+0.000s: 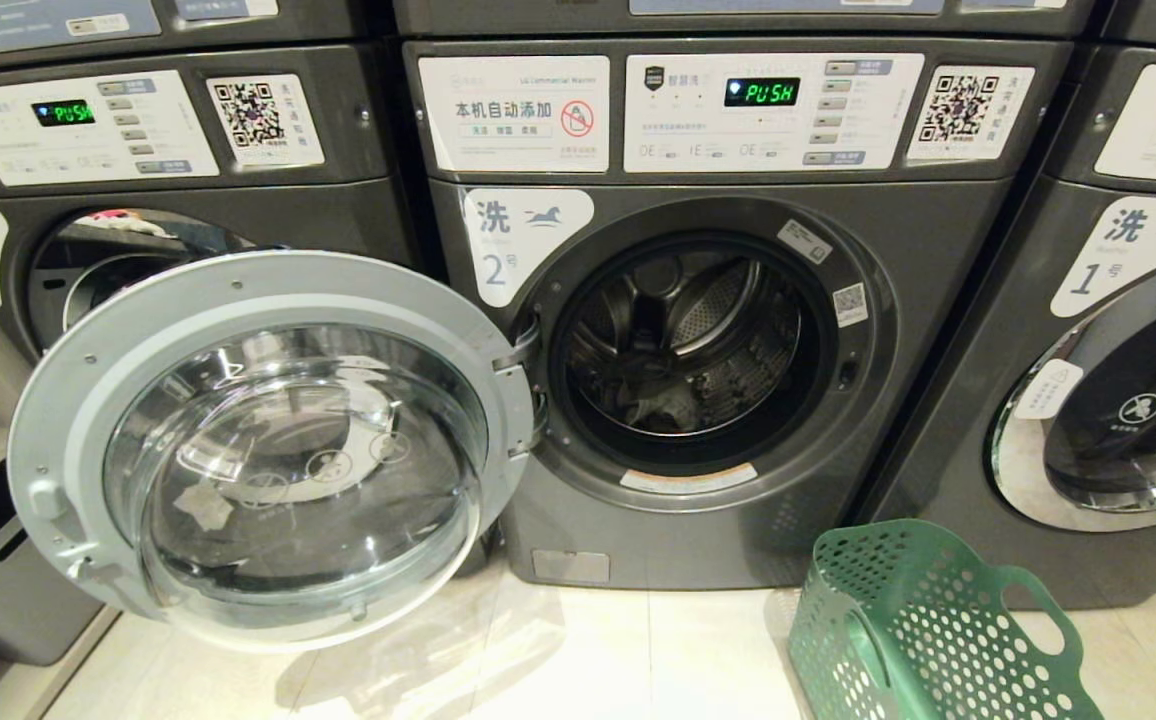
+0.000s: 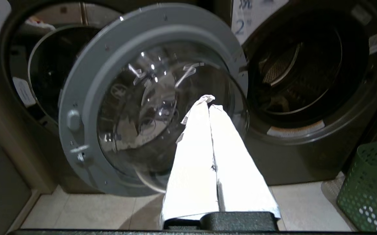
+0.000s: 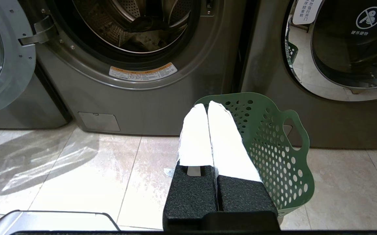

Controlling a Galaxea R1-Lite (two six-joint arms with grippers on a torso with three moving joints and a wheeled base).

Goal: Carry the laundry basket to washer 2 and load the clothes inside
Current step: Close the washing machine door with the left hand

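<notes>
Below, the laundry basket sits just behind the closed, empty right end effector.

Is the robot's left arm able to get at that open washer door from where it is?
Probably yes. The left gripper, shut and empty, points straight at the open door of washer 2, with nothing between them; the laundry basket stands off to the right.

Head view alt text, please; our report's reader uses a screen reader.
Washer 2 stands with its round door swung wide open to the left, a dark garment lying in the drum. The green laundry basket sits on the tiled floor at lower right.
</notes>
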